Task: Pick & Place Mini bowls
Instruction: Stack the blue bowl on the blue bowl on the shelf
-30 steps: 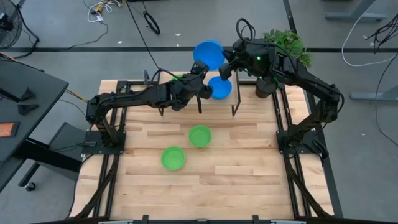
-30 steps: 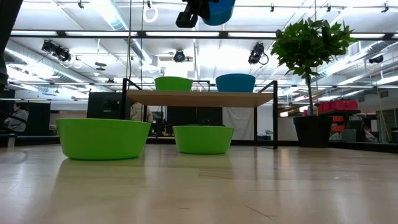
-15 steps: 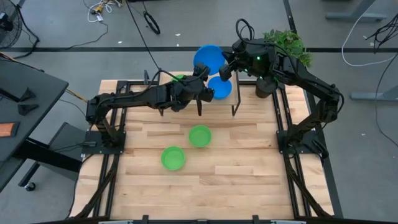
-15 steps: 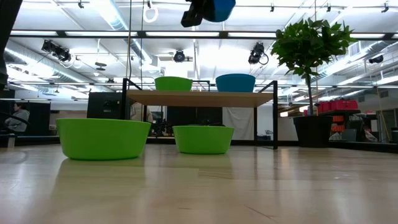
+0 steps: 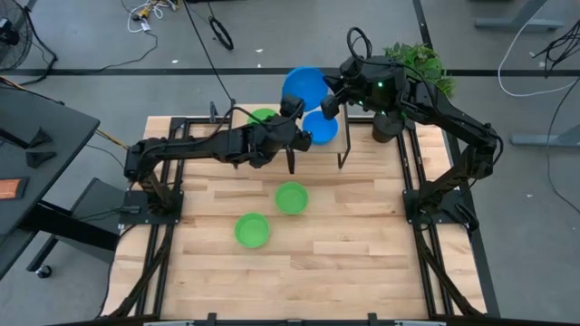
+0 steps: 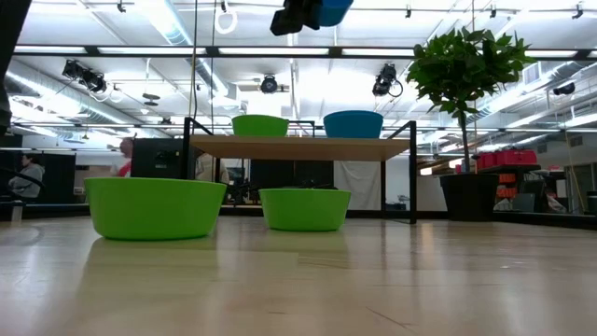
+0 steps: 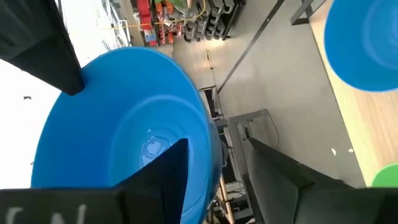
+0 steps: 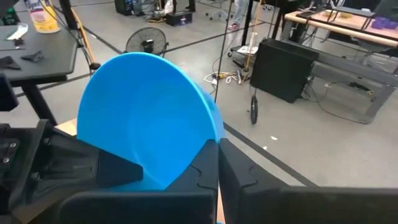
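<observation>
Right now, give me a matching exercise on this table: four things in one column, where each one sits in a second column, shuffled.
Things:
1. raised blue bowl
2. second blue bowl
3. potted plant
4. front green bowl

Places:
A. on the tabletop
B. in the right claw
C. on the raised shelf
D. at the table's far right corner

Pairs: 1-B, 2-C, 3-D, 4-A

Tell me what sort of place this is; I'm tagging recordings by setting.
Probably a robotics lab or workshop: a wooden table on a bare concrete floor, loose cables, a floor fan, and workbenches in the large room behind.
</observation>
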Controlling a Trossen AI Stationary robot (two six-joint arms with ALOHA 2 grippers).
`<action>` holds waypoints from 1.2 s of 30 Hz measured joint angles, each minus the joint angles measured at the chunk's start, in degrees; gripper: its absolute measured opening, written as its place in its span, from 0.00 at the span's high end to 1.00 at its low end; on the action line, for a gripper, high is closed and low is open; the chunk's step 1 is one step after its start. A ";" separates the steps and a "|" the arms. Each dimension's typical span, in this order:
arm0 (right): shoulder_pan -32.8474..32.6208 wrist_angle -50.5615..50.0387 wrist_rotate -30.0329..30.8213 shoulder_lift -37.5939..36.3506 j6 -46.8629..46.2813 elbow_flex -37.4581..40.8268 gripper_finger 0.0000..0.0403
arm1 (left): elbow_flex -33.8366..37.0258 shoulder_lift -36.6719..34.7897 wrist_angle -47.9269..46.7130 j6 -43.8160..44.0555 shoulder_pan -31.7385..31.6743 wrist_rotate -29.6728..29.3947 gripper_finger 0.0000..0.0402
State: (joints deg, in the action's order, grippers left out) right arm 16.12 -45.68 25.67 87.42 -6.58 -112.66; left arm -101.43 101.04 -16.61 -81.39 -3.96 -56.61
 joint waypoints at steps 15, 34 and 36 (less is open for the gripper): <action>3.11 -2.74 1.52 -0.04 -0.67 -0.03 1.00 | 0.00 -2.67 1.93 1.59 3.93 -0.05 0.61; 10.94 -8.68 -5.75 0.11 -3.52 -0.04 1.00 | 0.02 -11.32 2.91 22.57 11.43 -1.29 0.61; 11.67 -9.95 -6.96 0.25 -4.15 -0.04 1.00 | 0.02 -13.29 2.86 27.47 11.67 0.23 0.61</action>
State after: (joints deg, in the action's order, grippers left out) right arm 27.79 -55.62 18.72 87.67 -10.73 -112.71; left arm -101.41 87.74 -13.74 -53.92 7.70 -56.38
